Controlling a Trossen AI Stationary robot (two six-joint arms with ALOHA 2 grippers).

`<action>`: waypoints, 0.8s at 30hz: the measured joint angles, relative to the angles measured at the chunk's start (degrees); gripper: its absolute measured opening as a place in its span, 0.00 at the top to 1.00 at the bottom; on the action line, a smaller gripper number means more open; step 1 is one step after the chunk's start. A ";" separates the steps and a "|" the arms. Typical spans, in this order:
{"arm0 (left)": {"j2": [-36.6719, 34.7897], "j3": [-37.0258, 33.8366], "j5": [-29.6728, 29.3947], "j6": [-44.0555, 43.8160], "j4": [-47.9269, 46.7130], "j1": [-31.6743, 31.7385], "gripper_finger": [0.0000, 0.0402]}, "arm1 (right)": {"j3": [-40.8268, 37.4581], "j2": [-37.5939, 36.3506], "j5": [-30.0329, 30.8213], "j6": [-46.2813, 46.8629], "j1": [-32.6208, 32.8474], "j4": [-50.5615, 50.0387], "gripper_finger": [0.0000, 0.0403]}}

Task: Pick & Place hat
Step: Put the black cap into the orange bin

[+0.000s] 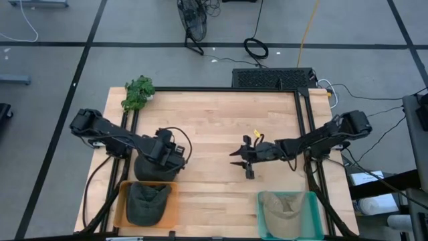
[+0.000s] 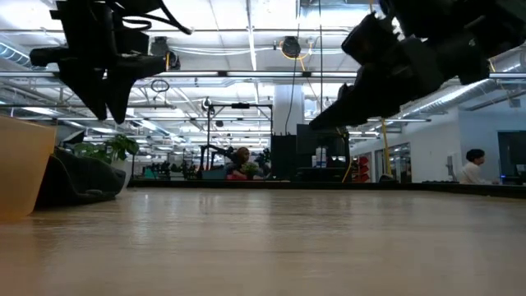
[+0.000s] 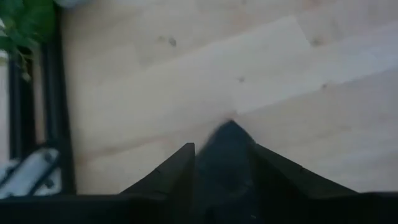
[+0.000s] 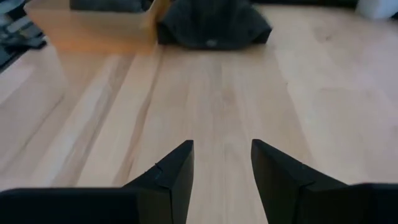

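Nearest you, at the front edge, the orange bin (image 1: 167, 201) already holds one dark hat (image 1: 147, 203) and the green bin (image 1: 314, 214) a tan one (image 1: 281, 207); the hat to move (image 1: 157, 169) lies on the table (image 1: 214, 120) just behind the orange bin, touching its rim. Your left gripper (image 1: 172, 152) hangs right over that hat with its fingers (image 3: 177, 171) parted and dark cloth showing between them, but not gripped as far as you can see. Come straight down, pinch the crown or a fold rather than the brim, and lift well clear of the bin wall before you carry it forward. Further in, the right gripper (image 1: 246, 158) waits open and empty over the bare middle of the table; keep it there. From above, the left wrist covers part of the hat, so you cannot judge which way the brim points. The low view shows only the hat's edge beside the bin. The plant (image 1: 138, 92) sits at the far left corner, well clear.
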 joint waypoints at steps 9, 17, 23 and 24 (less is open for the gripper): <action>0.34 -0.02 -1.39 -4.05 1.03 -3.41 0.59 | 0.00 2.88 -1.01 -5.20 -2.94 3.38 0.65; 0.34 -0.02 -26.35 3.48 2.22 -1.99 0.59 | 0.00 2.81 -9.43 -11.34 -10.83 13.95 0.65; 0.23 0.02 -16.22 7.68 9.18 3.95 0.59 | 0.00 2.83 -16.70 -11.39 -17.89 13.63 0.65; 0.23 0.02 -9.45 8.48 9.27 5.65 0.59 | 0.00 2.83 -17.77 -11.50 -18.90 13.43 0.65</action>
